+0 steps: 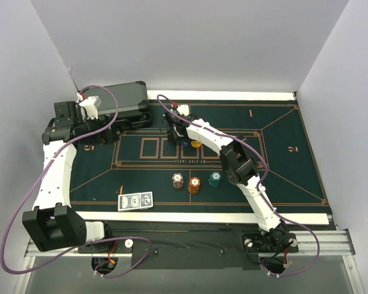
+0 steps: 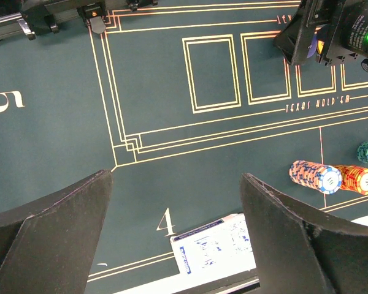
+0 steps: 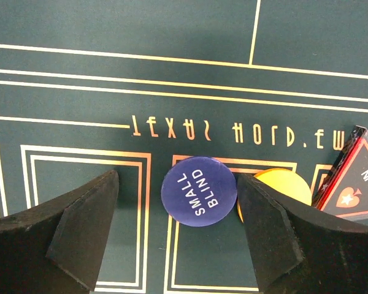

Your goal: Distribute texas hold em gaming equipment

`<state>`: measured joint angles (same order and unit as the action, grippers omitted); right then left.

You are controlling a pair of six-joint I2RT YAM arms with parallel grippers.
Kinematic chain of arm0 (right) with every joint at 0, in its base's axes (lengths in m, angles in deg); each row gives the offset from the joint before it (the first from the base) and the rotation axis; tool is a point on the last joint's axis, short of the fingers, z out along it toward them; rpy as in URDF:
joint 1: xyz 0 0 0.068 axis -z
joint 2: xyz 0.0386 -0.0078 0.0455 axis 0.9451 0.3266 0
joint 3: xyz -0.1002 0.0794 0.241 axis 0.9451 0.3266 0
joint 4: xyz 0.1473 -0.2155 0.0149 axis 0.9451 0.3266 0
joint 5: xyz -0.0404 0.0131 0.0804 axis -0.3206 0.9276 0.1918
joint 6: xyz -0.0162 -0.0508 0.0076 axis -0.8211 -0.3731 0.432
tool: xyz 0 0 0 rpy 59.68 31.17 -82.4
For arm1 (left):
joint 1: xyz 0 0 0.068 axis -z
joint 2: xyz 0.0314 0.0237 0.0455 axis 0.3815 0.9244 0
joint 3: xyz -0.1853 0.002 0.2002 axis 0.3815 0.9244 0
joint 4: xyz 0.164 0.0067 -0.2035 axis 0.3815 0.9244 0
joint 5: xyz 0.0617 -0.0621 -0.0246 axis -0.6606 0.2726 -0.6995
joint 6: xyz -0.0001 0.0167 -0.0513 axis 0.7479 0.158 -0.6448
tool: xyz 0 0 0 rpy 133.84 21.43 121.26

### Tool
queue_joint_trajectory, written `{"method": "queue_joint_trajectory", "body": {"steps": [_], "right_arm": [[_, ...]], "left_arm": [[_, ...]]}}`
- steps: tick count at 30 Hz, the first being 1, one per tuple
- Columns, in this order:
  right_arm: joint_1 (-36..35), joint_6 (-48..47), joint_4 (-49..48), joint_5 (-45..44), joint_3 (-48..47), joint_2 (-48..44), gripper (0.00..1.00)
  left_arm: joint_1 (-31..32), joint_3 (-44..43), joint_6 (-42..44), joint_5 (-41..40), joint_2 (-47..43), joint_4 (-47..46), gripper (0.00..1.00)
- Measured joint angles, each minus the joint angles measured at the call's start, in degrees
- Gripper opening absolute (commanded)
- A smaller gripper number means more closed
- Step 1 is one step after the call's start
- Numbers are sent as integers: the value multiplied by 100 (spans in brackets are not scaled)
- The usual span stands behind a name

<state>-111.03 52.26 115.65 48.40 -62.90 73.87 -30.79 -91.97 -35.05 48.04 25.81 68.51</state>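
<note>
right claw (image 3: 176,181) hangs released astride the blue small blind chip (image 3: 199,190) on the bench (image 3: 61,61); left claw (image 2: 175,184) is released too. closing could catch the yellow chip (image 3: 283,184) just beside it, dragging both.

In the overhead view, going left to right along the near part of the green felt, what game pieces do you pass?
You pass the blue-backed playing cards → red-and-white chip stack → orange chip stack → teal chip stack.
</note>
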Motion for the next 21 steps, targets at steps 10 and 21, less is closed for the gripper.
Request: {"method": "queue_joint_trajectory", "body": {"steps": [10,21], "right_arm": [[4,94,2,144,0,7,51],[-437,407,-116,22,66,7,40]], "left_arm": [[-170,0,17,37,0,0,96],[-227,0,17,81,-101,0,96]]}}
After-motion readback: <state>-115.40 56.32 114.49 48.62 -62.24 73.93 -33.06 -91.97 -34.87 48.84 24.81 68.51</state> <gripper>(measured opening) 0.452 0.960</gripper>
